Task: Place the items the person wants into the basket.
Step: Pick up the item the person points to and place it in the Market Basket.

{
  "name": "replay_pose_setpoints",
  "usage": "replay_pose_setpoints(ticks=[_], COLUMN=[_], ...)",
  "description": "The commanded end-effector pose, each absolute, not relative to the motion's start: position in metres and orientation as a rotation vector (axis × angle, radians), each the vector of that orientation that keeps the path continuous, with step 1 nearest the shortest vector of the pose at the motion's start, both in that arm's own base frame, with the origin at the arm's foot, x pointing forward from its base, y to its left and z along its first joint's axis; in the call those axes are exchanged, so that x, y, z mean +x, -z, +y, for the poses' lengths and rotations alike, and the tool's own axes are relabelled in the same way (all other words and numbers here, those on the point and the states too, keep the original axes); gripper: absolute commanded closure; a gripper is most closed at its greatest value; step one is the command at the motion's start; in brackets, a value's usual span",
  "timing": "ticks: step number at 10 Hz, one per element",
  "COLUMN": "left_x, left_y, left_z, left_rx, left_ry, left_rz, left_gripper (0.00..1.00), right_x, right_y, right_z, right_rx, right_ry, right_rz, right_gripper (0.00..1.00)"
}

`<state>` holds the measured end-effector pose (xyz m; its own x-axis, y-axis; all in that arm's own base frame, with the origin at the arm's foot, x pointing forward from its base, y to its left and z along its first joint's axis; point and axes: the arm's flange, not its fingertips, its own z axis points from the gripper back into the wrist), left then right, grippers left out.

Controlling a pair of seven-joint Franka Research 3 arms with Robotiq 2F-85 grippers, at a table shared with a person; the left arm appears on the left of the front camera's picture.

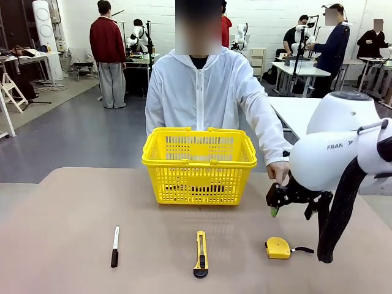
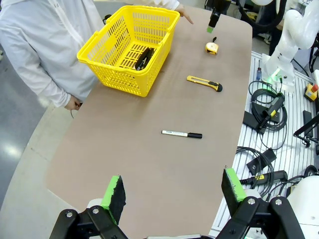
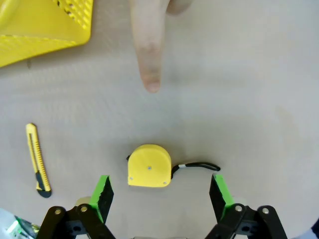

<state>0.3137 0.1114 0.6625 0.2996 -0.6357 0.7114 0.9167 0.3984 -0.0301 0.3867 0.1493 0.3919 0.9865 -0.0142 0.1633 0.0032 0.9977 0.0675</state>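
A wide, pale brown bench (image 1: 73, 245) fills the foreground of an open lab hall, with a person in a white hooded zip-up jacket (image 1: 205, 98) standing at its far side. In front of that person sits the bright yellow lattice-sided plastic shopping basket (image 1: 199, 164), and a chunky black object (image 2: 144, 57) already lies on its floor. Near the robot's edge lie a white-barrelled, black-capped marker (image 1: 115, 245) and a yellow-and-black utility knife (image 1: 201, 253).

The small rounded yellow tape measure (image 3: 149, 166) rests on the bench to the right of the knife, its black wrist strap (image 3: 199, 166) trailing off to one side. The person's finger (image 3: 148, 55) points down at the bench just beyond it.

The right tool (image 3: 162, 196) hangs above the tape measure, released, its green pads spread wide on either side of the case. The left tool (image 2: 172, 194) is likewise spread open, well back over bare bench and holding nothing.

The tape measure looks like a hard, smooth plastic shell, light and rigid, probably a little slippery on its curved edges. The best hold seems to be across its two flat faces or straight flanks, clear of the limp strap.
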Motion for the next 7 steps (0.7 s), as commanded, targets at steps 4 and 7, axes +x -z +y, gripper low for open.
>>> replay_pose_setpoints(ticks=[4,7], left_x=[0.312,0.312], left_y=[-0.663,-0.663], left_z=[0.113,0.113], left_rx=[-0.494,-0.494], left_ry=[1.103,1.103], left_rz=[-0.702,-0.702], left_gripper=[0.00,0.00], right_x=[0.385,0.383], right_y=[-0.334,-0.314], right_z=[0.173,0.181], right_rx=[0.044,0.023], right_ry=[0.034,0.012], right_rz=[-0.096,-0.046], right_gripper=[0.00,0.00])
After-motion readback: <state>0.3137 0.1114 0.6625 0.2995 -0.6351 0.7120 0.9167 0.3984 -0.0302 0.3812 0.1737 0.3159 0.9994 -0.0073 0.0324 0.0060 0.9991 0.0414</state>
